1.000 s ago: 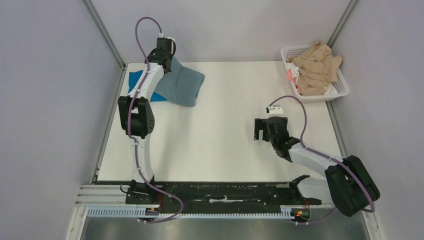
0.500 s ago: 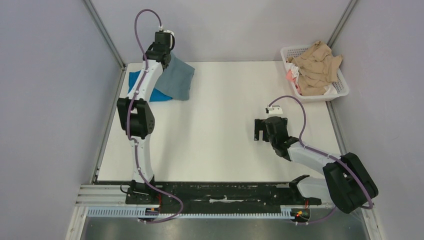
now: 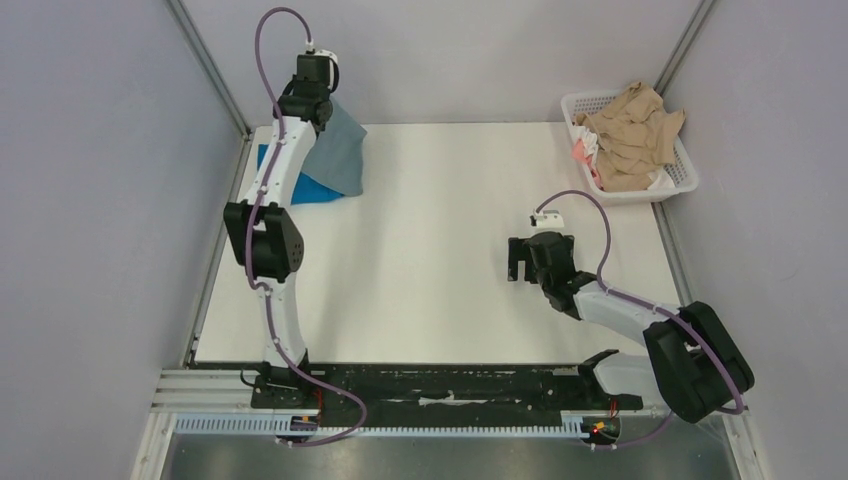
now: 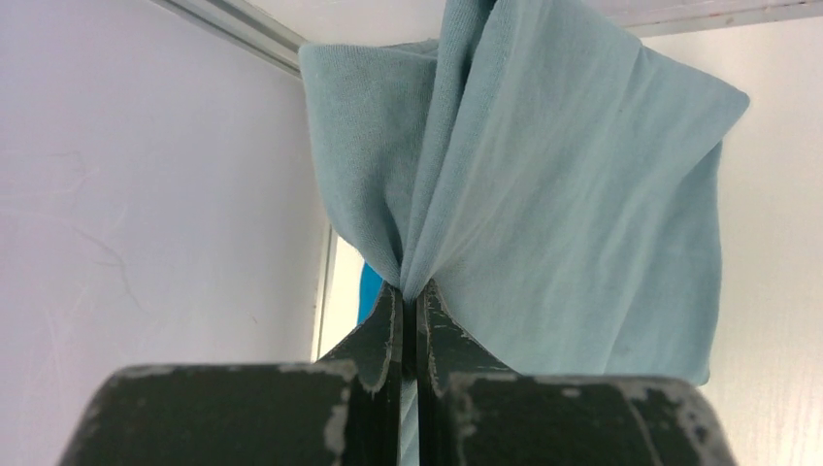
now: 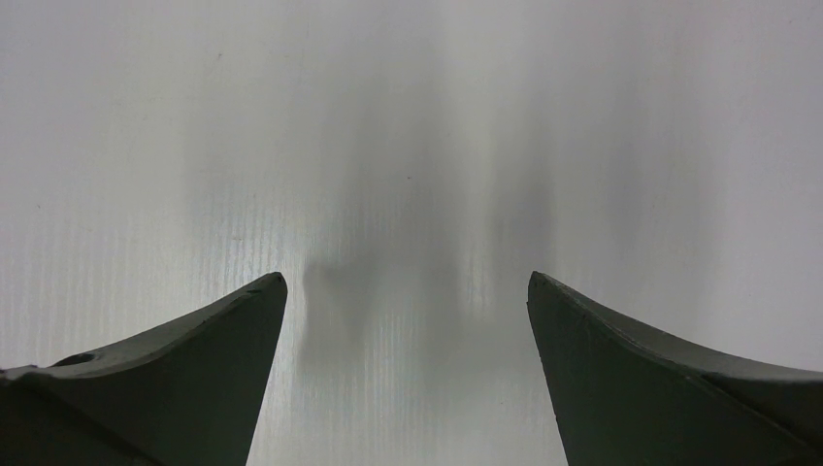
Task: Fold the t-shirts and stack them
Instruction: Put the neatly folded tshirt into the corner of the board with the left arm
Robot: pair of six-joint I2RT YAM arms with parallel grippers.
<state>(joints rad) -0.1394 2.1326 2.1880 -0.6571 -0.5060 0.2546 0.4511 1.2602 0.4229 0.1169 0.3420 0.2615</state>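
The left gripper (image 4: pixel 410 291) has its fingers pressed together on a gathered edge of the slate grey-blue t-shirt (image 4: pixel 543 194), with no gap showing between them. The cloth fans out from the pinch and hangs loose, part of it lifted off the desk (image 3: pixel 450 250) by the far left corner. The cobalt blue t-shirt (image 3: pixel 272 160) lies flat in that same corner, partly covered by the hanging grey one.

The step in hand looks like stacking, with the grey shirt being brought over the blue one. The next move likely calls for lowering the pinch so the free edge meets the blue shirt first. The rest can then be laid across it squarely before the fingers part, or the cloth may bunch or slide off to one side.

The left arm reaches at nearly full stretch from the near edge to the far left corner, with its wrist raised above the shirts.

The right gripper (image 5: pixel 408 282) has its fingers wide apart and holds nothing. It hovers over bare desk in the right half, and its arm is folded low toward the near right corner.
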